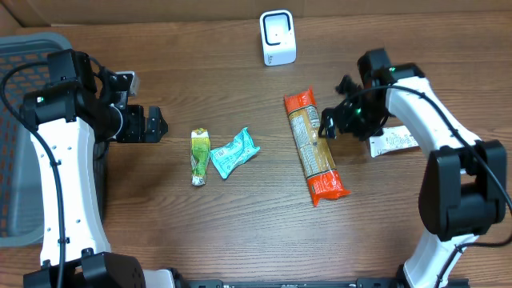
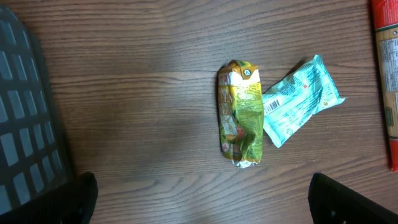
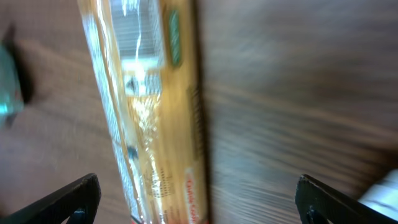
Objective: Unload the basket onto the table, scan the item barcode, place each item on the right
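My right end effector (image 1: 326,126) hangs with its jaws wide apart, gripping nothing, just right of the long pasta packet (image 1: 314,148). The packet lies flat mid-worktop (image 1: 240,232), running near to far. The white barcode scanner (image 1: 278,38) stands at the far edge. My left end effector (image 1: 154,124), also wide open, hovers left of a green snack packet (image 1: 200,156) and a teal packet (image 1: 234,152).

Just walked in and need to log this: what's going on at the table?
Nothing is held. The right pincer hangs open over the pasta pack, which lies flat on the table in front of the scanner. The left pincer hovers open near the green packet and teal packet.
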`<move>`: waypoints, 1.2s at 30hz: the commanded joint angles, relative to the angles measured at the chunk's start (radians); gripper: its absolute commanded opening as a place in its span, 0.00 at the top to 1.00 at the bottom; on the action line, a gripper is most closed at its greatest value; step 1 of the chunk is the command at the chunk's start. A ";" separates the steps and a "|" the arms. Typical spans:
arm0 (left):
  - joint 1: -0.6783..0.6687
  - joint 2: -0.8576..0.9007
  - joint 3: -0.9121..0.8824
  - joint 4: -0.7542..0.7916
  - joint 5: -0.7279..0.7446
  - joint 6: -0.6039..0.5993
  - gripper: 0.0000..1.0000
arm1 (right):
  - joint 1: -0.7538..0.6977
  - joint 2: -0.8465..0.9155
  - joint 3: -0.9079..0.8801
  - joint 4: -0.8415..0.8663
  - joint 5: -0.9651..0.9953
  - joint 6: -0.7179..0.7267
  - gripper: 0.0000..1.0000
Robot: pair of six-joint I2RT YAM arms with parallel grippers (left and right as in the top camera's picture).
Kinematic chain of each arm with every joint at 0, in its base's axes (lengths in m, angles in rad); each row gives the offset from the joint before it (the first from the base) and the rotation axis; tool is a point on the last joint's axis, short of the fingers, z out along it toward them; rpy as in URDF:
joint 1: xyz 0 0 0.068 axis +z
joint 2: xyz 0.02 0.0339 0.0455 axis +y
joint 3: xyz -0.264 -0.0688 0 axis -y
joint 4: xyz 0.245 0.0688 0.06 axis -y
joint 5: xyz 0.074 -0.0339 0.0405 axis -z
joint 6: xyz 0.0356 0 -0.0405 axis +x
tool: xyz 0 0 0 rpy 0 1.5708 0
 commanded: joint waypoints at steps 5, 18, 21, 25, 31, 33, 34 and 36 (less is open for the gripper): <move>-0.002 -0.007 0.003 0.002 0.015 0.022 0.00 | 0.042 0.039 -0.146 0.108 -0.113 -0.065 0.00; -0.002 -0.007 0.003 0.002 0.016 0.022 0.00 | 0.042 0.039 -0.271 0.257 -0.159 -0.060 0.01; -0.002 -0.007 0.003 0.002 0.015 0.022 0.00 | 0.042 0.039 -0.298 0.263 -0.171 -0.060 0.04; -0.002 -0.007 0.003 0.002 0.015 0.022 0.00 | 0.045 0.039 -0.342 0.316 -0.172 -0.002 0.19; -0.002 -0.007 0.003 0.002 0.015 0.022 0.00 | 0.055 0.039 -0.434 0.436 -0.174 0.054 0.47; -0.002 -0.007 0.003 0.002 0.015 0.022 0.01 | 0.055 0.039 -0.435 0.436 -0.180 0.064 0.66; -0.002 -0.007 0.003 0.002 0.015 0.022 0.01 | 0.054 0.039 -0.433 0.437 -0.181 0.080 0.72; -0.002 -0.007 0.003 0.002 0.015 0.022 0.00 | 0.050 0.039 -0.423 0.435 -0.193 0.087 0.80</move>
